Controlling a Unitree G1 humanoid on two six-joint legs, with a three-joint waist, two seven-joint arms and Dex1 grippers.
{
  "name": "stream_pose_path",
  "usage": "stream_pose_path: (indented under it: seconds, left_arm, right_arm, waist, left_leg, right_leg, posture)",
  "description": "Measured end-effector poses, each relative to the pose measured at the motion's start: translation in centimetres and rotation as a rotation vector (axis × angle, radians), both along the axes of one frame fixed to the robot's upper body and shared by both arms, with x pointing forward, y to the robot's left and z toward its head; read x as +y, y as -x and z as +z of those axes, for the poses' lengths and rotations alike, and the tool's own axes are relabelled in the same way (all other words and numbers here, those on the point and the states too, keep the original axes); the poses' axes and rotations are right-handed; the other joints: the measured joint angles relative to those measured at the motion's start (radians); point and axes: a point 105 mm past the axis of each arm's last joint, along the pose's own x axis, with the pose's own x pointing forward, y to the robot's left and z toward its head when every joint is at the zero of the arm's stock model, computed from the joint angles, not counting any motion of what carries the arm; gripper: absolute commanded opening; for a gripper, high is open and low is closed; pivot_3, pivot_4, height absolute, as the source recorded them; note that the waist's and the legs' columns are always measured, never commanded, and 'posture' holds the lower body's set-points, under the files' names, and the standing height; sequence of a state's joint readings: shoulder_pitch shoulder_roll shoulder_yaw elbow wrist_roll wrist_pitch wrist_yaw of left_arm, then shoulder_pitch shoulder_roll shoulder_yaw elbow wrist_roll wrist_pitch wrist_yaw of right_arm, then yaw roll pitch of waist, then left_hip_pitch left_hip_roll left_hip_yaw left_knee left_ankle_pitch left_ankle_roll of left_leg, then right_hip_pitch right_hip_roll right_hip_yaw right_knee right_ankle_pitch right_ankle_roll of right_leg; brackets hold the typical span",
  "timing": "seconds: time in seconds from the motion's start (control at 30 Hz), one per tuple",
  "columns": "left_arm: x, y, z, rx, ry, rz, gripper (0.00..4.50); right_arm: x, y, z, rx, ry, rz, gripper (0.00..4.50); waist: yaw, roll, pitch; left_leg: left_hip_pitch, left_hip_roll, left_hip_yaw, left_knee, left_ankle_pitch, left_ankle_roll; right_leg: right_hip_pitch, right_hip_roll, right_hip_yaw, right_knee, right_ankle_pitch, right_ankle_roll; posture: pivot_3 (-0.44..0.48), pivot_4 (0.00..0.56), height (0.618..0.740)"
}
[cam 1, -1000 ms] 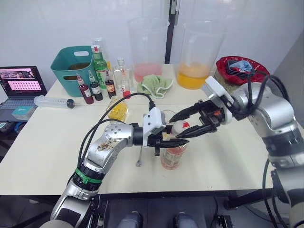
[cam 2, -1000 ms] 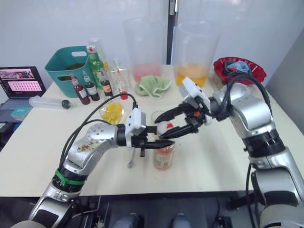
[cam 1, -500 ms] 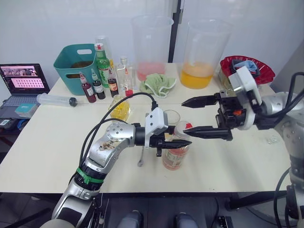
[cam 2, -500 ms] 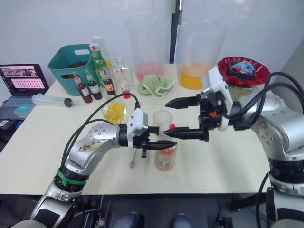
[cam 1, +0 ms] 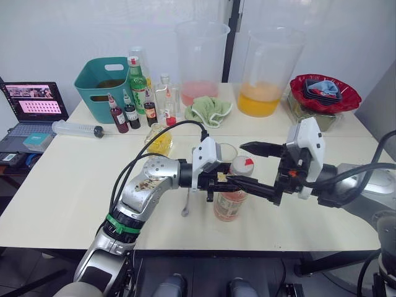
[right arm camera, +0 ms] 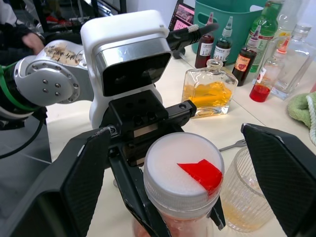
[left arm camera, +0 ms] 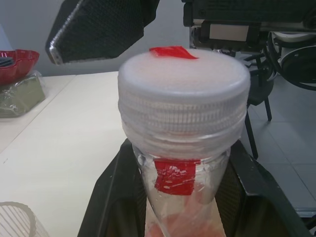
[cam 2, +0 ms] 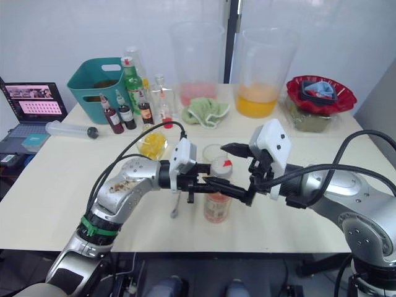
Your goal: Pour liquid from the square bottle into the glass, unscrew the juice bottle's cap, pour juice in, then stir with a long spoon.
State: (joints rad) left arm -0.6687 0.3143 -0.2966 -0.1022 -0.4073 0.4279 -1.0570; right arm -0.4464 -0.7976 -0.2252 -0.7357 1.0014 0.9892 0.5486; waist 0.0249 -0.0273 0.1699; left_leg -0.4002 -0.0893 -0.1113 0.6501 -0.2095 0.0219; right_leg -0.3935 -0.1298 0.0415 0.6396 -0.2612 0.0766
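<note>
Since half a second ago the right end effector (cam 1: pixel 253 167) has turned in place by the juice bottle (cam 1: pixel 229 197), so its wide-spread black fingers now straddle the juice bottle's cap (right arm camera: pixel 183 167) — one finger on either side, neither touching it. That whitish cap, with its red mark on top, is still screwed on. The left end effector (cam 1: pixel 224 180) is clamped on the juice bottle just under the cap, its two fingers pressed to the neck on both sides, holding it upright on the tabletop (cam 1: pixel 68 185). Pale pink liquid fills most of the juice bottle. The glass (cam 1: pixel 225 153) stands just behind the juice bottle, with a little yellowish liquid at its base. The square bottle (cam 1: pixel 158 140), part full of yellow liquid, stands behind and to the left of the juice bottle, well apart from it. The long spoon (cam 1: pixel 185 204) lies flat just left of the juice bottle — partly hidden under the left arm.
</note>
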Motion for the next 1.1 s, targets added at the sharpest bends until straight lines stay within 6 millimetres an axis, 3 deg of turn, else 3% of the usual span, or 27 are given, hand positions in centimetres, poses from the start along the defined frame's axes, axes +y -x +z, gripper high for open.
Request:
stream_pose_path:
  seconds: [0.2, 0.43, 0.8, 1.07, 1.1]
  left_arm:
    - [0.0, 0.0, -0.2, 0.000, 0.005, -0.003, 1.37]
    - [0.1, 0.2, -0.2, -0.003, 0.007, 0.002, 1.37]
    - [0.8, 0.7, 0.3, -0.017, -0.028, 0.018, 1.37]
    - [1.0, 1.0, 0.6, -0.018, -0.030, 0.012, 1.37]
    - [1.0, 1.0, 0.6, -0.017, -0.031, 0.013, 1.37]
  right_arm:
    - [-0.2, 0.0, -0.5, 0.029, -0.007, -0.015, 1.68]
    - [-0.4, 0.0, -0.5, 0.029, 0.010, 0.044, 1.66]
    - [-0.2, -2.2, 0.4, 0.009, 0.168, 0.551, 1.66]
    - [0.2, -2.7, 1.1, 0.026, 0.268, 0.702, 1.66]
    - [0.3, -2.7, 1.2, 0.031, 0.276, 0.704, 2.16]
  waist:
    - [0.001, 0.000, 0.000]
    - [-0.001, 0.000, 0.000]
    - [-0.024, 0.000, 0.000]
    - [-0.026, 0.000, 0.000]
    - [-0.025, 0.000, 0.000]
  left_leg:
    - [0.001, 0.000, 0.000, 0.000, 0.000, 0.000]
    - [0.001, 0.000, 0.000, 0.000, 0.000, 0.001]
    - [0.001, 0.001, 0.000, -0.002, -0.001, 0.001]
    - [-0.009, 0.000, 0.000, -0.002, -0.001, 0.002]
    - [-0.008, 0.000, 0.000, -0.002, -0.001, 0.002]
  right_leg:
    - [0.002, 0.000, 0.000, -0.002, 0.000, 0.000]
    - [0.005, 0.000, -0.001, -0.007, 0.000, 0.001]
    - [0.003, 0.001, -0.002, -0.008, 0.001, 0.002]
    - [-0.013, -0.001, 0.000, 0.002, 0.002, 0.000]
    - [-0.013, -0.001, 0.000, 0.002, 0.002, 0.000]
  posture:
    - [0.000, 0.150, 0.740]
    - [0.000, 0.150, 0.740]
    - [0.000, 0.150, 0.740]
    - [0.000, 0.150, 0.740]
    - [0.000, 0.150, 0.740]
